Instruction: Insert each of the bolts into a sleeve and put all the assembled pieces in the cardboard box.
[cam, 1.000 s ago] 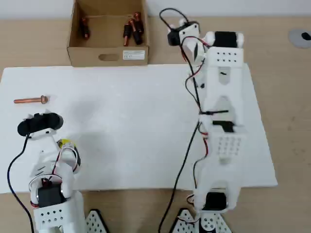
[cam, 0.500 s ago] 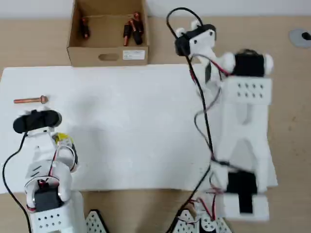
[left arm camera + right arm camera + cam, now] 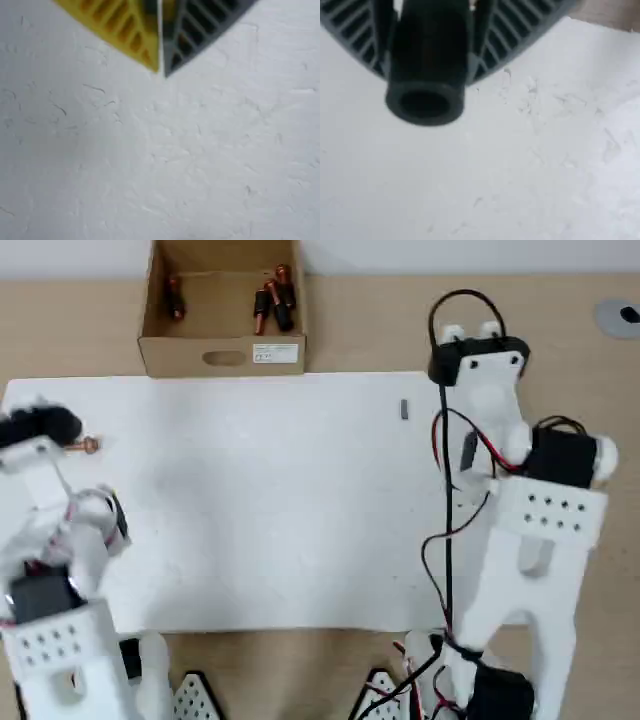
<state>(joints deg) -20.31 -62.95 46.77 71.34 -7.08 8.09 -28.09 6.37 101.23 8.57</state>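
A copper bolt (image 3: pixel 87 446) lies at the left edge of the white mat (image 3: pixel 260 510), its shaft hidden under the left arm (image 3: pixel 40 435). In the left wrist view my left gripper (image 3: pixel 161 70) is shut, its yellow and grey tips meeting just above bare mat, nothing between them. My right gripper (image 3: pixel 429 70) is shut on a black sleeve (image 3: pixel 426 102), held low over the mat near its right edge. The right arm (image 3: pixel 480 360) stands at the mat's right side. The cardboard box (image 3: pixel 222 355) at the back holds several assembled pieces (image 3: pixel 272 300).
A small dark grey piece (image 3: pixel 404 409) lies on the mat just left of the right arm. Wooden table (image 3: pixel 360 320) surrounds the mat. A round grey fitting (image 3: pixel 618 316) sits at the far right edge.
The right arm has swung from beside the box back to the mat's right side. The left arm has moved left and away, now covering the bolt's shaft.
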